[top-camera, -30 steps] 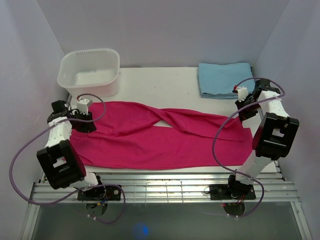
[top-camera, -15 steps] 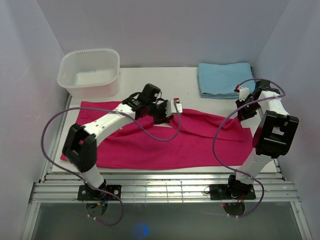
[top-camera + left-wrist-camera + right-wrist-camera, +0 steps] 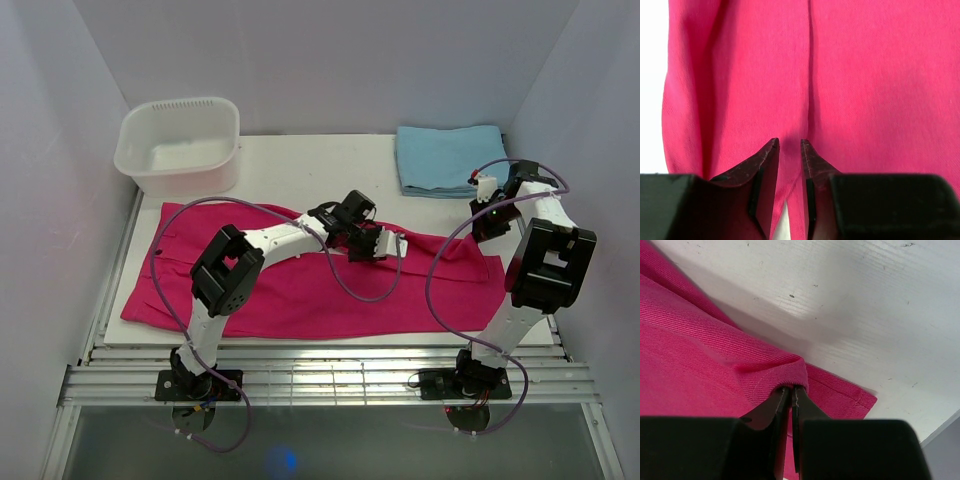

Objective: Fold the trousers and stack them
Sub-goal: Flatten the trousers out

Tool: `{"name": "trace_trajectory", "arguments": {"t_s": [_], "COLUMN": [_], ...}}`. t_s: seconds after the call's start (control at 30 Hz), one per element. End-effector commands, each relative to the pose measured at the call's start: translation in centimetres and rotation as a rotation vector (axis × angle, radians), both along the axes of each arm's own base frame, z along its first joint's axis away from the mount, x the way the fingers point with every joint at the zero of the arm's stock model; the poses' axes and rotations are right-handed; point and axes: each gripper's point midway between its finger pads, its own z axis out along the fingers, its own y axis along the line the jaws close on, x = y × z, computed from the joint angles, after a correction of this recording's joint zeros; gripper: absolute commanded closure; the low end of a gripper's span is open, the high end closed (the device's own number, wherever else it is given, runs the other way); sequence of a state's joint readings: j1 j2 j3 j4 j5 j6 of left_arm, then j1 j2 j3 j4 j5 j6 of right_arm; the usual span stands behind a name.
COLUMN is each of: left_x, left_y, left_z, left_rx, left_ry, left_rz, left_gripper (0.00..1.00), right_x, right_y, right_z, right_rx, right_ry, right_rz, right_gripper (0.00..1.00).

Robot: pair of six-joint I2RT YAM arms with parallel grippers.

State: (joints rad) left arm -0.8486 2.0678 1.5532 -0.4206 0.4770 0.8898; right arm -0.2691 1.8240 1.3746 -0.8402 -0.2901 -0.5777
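The magenta trousers lie spread lengthwise across the white table. My left arm reaches across them, and my left gripper hangs over their middle-right part. In the left wrist view its jaws stand a little apart just above the pink fabric, with nothing between them and a sliver of white table below. My right gripper is at the trousers' right end. In the right wrist view it is shut on a raised hem of the trousers.
A white plastic basin stands at the back left. A folded light blue cloth lies at the back right, just behind my right wrist. A metal rail runs along the near edge. Walls close in both sides.
My left arm has swung from the trousers' left end across to their middle-right. The trousers have stayed spread out. My right gripper has kept its hold and place.
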Motion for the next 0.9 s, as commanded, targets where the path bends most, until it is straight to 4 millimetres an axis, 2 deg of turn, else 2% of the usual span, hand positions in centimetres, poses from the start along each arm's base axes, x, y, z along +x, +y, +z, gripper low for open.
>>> {"name": "trace_trajectory", "arguments": {"t_s": [0.0,0.17,0.4,0.47,0.5,0.6,0.8,0.87], "left_x": [-0.2,-1.0,0.1,0.4,0.6,0.7,0.1,0.5], "left_y": [-2.5,-3.2,-4.2,-4.3,-4.3,-4.0,-4.0,-4.0], "left_z": [1.7,0.1,-0.6,-0.8,-0.8,-0.9,-1.1,-1.2], "left_rx": [-0.072,-0.059,-0.066,-0.059,-0.058,-0.047,-0.041,-0.031], "left_ry": [-0.09,-0.09,-0.153,-0.164,-0.17,-0.184,-0.179,-0.188], "left_rz": [-0.07,-0.098,-0.074,-0.069,-0.063,-0.068,-0.094,-0.083], "left_gripper": [0.65,0.63,0.57,0.59,0.65,0.73,0.69,0.74], "right_x": [0.9,1.0,0.7,0.7,0.7,0.7,0.7,0.7], "right_y": [0.3,0.2,0.3,0.3,0.3,0.3,0.3,0.2], "right_z": [0.9,1.1,0.9,0.8,0.8,0.7,0.8,0.8], "right_rx": [0.033,0.028,0.03,0.032,0.033,0.033,0.03,0.03], "right_ry": [-0.021,-0.027,-0.018,-0.017,-0.014,-0.013,-0.016,-0.016], "right_rz": [-0.009,-0.007,-0.003,-0.001,-0.001,0.0,0.001,0.0], "right_gripper": [0.92,0.92,0.92,0.92,0.92,0.92,0.92,0.92]}}
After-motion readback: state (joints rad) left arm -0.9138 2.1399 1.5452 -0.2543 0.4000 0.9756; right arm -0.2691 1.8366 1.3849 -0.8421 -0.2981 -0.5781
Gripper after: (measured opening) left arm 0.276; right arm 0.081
